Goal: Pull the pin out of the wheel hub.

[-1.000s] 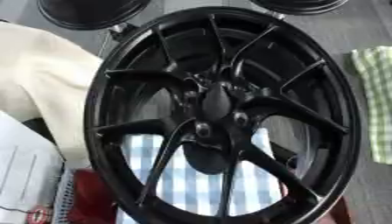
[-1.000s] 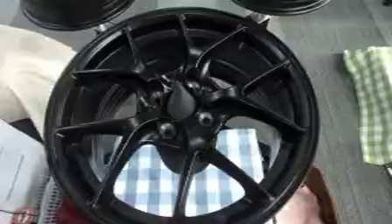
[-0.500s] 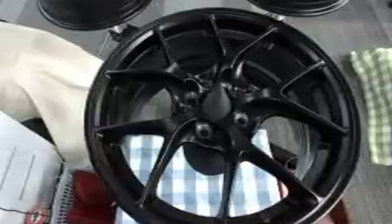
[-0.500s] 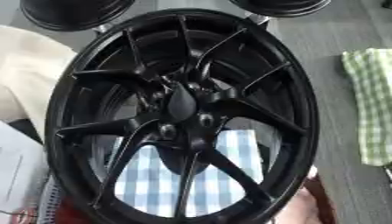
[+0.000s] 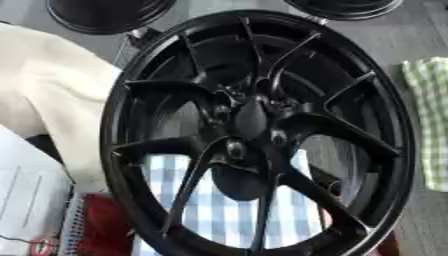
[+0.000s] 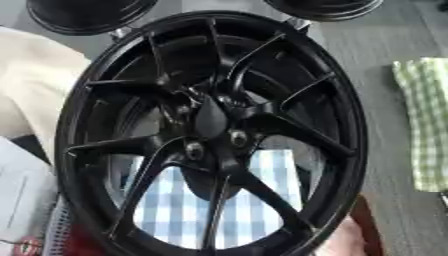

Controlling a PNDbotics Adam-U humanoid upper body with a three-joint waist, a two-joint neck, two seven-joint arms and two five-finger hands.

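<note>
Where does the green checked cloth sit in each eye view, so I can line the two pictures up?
Left eye view: green checked cloth at the right edge, cut off by the frame, beside the wheel's rim.
Right eye view: same cloth, a little further in, more of it showing.
Shared landmark: the black wheel, with the blue checked cloth seen through its lower spokes.

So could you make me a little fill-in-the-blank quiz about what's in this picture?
1. The big wheel filling the view is coloured ____.
2. Seen through the spokes at the bottom is a cloth checked in white and ____.
3. The checked cloth at the right edge is white and ____.
4. The number of robot hands in view is ____.

Missing words: black; blue; green; zero
</note>
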